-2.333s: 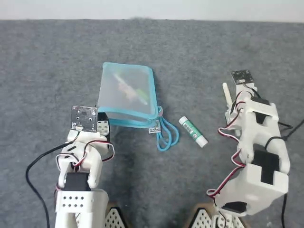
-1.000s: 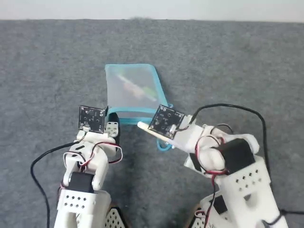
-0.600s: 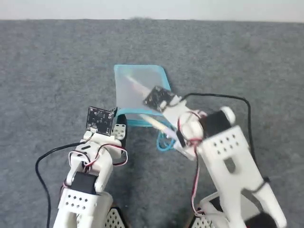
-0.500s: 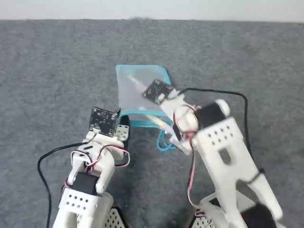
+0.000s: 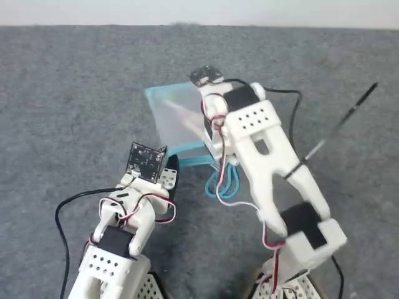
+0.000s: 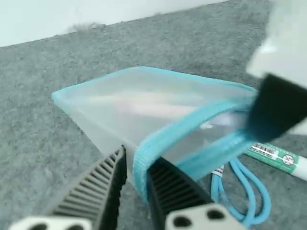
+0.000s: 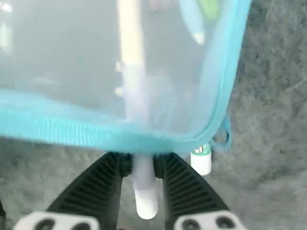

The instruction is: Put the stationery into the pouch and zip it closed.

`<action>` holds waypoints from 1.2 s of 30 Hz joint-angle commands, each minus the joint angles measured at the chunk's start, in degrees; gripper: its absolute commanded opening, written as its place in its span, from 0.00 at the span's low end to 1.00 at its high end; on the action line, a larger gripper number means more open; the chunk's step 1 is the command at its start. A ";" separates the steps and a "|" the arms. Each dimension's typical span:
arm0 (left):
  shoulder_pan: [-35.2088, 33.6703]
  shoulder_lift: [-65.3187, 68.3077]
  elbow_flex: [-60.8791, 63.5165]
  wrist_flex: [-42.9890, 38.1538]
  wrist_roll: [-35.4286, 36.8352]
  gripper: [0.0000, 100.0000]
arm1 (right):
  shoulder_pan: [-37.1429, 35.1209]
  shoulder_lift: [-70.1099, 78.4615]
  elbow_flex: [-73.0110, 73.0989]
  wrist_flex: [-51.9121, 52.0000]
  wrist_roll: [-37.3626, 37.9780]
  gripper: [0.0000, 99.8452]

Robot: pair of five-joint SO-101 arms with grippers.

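Right claw (image 7: pixel 140 163) with white pen (image 7: pixel 145 196) partly inside pouch (image 7: pixel 57 62)

The left gripper (image 6: pixel 135 163) pinches the turquoise zip edge of a see-through pouch (image 6: pixel 144 103) between its ribbed black jaws, holding that corner up off the grey carpet (image 6: pixel 43 139). Pale, blurred shapes lie inside the pouch; what they are cannot be told. At the pouch's far end, a white and black part of the other arm (image 6: pixel 280 96) blocks the opening. Just beside it on the carpet lie a glue stick (image 6: pixel 278 158) with a green label and loops of blue cord (image 6: pixel 240 191). A pale wall (image 6: pixel 72 17) runs behind.
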 commanded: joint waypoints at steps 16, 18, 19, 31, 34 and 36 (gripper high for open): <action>0.79 -0.70 -1.27 -0.70 -1.67 0.01 | -5.58 -1.89 -10.64 -2.42 -0.79 0.21; 0.79 -0.70 -1.01 -0.79 -1.76 0.01 | -5.49 -5.32 -10.46 -2.42 -0.79 0.21; 0.70 -0.70 -1.01 -0.79 -1.76 0.01 | -5.49 -7.25 -10.37 -1.98 -0.70 0.21; -7.82 -1.05 -1.19 -1.93 -1.76 0.01 | 7.43 -28.97 22.68 -11.47 8.09 0.21; -9.49 -1.05 -1.19 -1.93 -1.76 0.01 | 10.24 -32.31 33.23 -15.78 9.85 0.21; -10.64 -1.05 -1.10 -1.93 -1.76 0.01 | 12.62 -33.63 39.30 -19.38 10.64 0.21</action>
